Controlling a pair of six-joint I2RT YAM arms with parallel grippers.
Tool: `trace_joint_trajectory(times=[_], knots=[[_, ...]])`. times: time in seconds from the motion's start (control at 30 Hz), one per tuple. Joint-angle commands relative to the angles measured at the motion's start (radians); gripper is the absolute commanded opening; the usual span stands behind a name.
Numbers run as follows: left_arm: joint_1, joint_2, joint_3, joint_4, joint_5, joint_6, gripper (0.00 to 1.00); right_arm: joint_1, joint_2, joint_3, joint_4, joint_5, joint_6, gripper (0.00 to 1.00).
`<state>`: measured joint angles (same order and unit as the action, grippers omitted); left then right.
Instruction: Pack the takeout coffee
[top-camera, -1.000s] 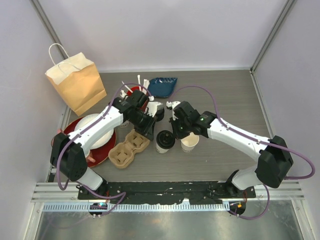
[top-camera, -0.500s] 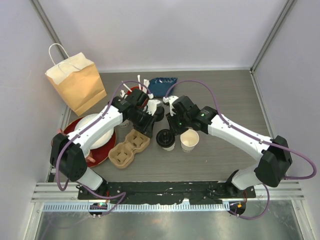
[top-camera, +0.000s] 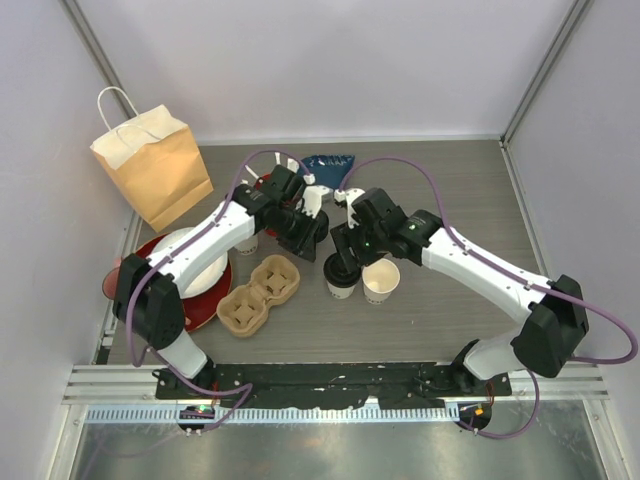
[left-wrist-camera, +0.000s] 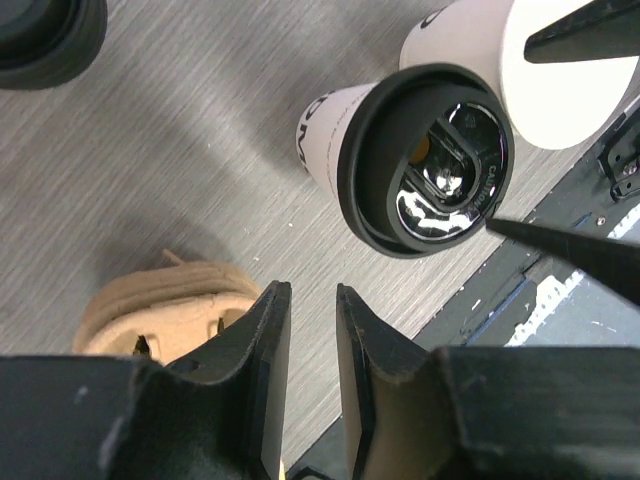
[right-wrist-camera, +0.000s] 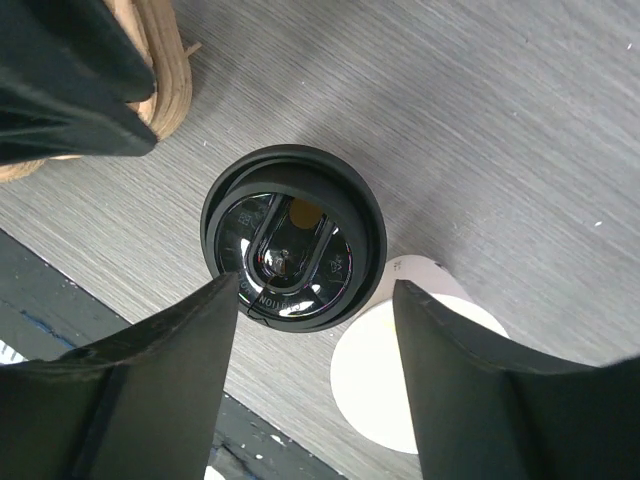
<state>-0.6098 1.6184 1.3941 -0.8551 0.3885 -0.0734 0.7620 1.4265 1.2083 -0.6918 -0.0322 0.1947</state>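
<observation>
Top external, left to right: pulp carrier (top-camera: 260, 293) | left gripper (top-camera: 312, 232) pressed together, holding nothing | lidded cup (top-camera: 342, 277) mid-table beside unlidded cup (top-camera: 381, 280) | right gripper (top-camera: 343, 262) spread over lid, not touching | cup judged light, crushable: grip the wall below the lid | both wrist views show sip lid (right-wrist-camera: 293, 249) seated.

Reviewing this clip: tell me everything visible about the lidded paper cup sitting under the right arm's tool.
The cream-white paper cup with the round black plastic sip lid stands upright on the grey wood-grain table. Dark lettering runs down its side. The lid's glossy recessed centre has an oval sip slot showing a small orange spot. An open, lidless cream paper cup stands close beside it; whether they touch is unclear. The right tool hovers open above the lid, its fingers on either side; no contact is visible.
</observation>
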Motion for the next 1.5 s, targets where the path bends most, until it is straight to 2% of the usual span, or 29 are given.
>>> trace_joint_trajectory(times=[0.0, 0.1, 0.17, 0.23, 0.33, 0.77, 1.03, 1.17, 1.47], knots=[[-0.008, 0.028, 0.059, 0.067, 0.019, -0.022, 0.29, -0.001, -0.037, 0.014, 0.018, -0.012, -0.014, 0.7], [-0.007, 0.021, 0.052, 0.071, 0.012, -0.031, 0.29, -0.001, -0.003, 0.025, 0.044, 0.003, -0.037, 0.7], [-0.007, 0.011, 0.045, 0.065, 0.006, -0.028, 0.29, -0.012, 0.009, 0.039, 0.06, 0.002, -0.069, 0.66], [-0.004, -0.008, 0.036, 0.065, 0.0, -0.023, 0.28, -0.027, 0.023, 0.046, 0.067, -0.006, -0.095, 0.56], [-0.002, -0.023, 0.023, 0.064, -0.005, -0.017, 0.29, -0.058, 0.032, 0.04, 0.084, -0.049, -0.13, 0.49], [0.013, -0.028, -0.007, 0.048, 0.033, -0.031, 0.28, -0.063, 0.107, 0.04, 0.107, -0.17, -0.231, 0.45], [0.036, -0.074, -0.087, 0.05, 0.087, -0.074, 0.28, -0.063, 0.137, 0.046, 0.12, -0.331, -0.403, 0.43], [0.036, -0.1, -0.122, 0.076, 0.104, -0.097, 0.29, -0.063, 0.184, 0.088, 0.109, -0.399, -0.471, 0.38], [0.036, -0.132, -0.198, 0.143, 0.104, -0.154, 0.29, -0.063, 0.246, 0.143, 0.089, -0.56, -0.622, 0.43]])
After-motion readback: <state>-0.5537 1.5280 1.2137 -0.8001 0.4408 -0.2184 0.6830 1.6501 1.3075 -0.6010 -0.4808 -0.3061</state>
